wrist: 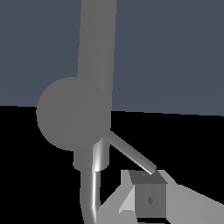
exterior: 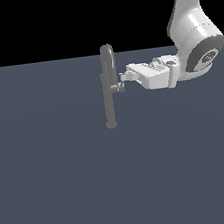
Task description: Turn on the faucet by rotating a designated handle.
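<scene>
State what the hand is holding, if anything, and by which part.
Nothing is clearly held. The hand is at the handle of the faucet; one fingertip meets the lever's end, without a visible clamp.

The floor (exterior: 69,189) was a flat, plain slate-blue surface running back to a straight edge against black. Only the faucet (exterior: 109,102) stood directly on it, upright on its small round base, just beyond the gripper's (exterior: 123,81) fingertips and reaching down well below them.
</scene>
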